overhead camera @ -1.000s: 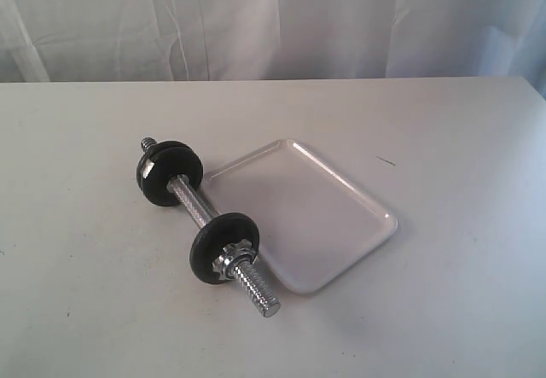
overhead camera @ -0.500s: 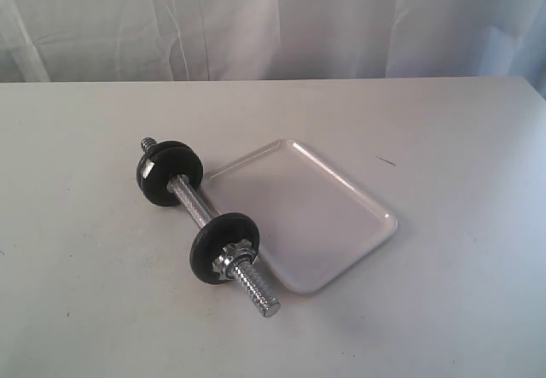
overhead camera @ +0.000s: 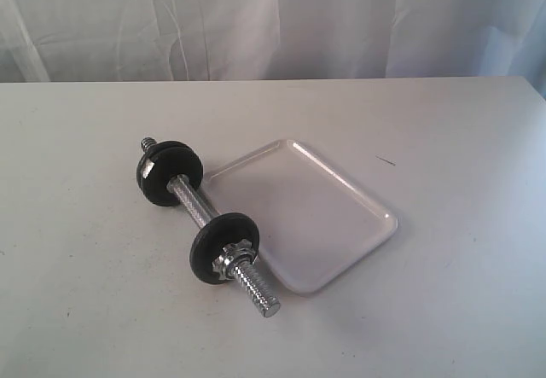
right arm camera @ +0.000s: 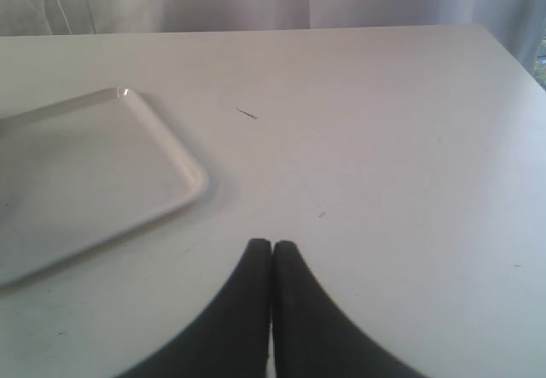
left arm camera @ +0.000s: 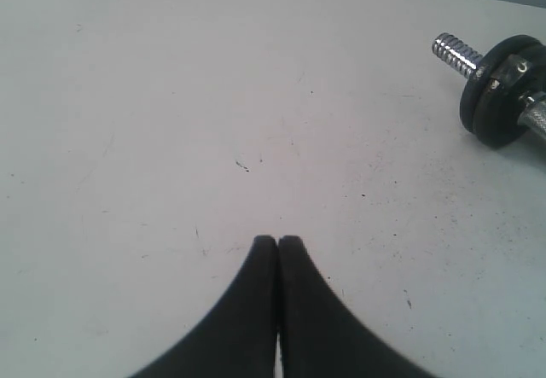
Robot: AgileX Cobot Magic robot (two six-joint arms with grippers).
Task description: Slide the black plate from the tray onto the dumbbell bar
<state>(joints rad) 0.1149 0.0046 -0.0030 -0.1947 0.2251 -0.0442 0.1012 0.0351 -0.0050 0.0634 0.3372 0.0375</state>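
While the left gripper (left arm camera: 277,241) and right gripper (right arm camera: 271,244) hung pinched shut and empty, the black plate (overhead camera: 209,241) sat on the diagonal dumbbell bar (overhead camera: 192,206), beside the bare tray (overhead camera: 316,216), nearer the left arm

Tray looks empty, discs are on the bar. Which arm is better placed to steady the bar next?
Probably left: the left gripper, shut, faces one threaded end of the dumbbell bar. The right gripper, shut, faces only the tray and table.
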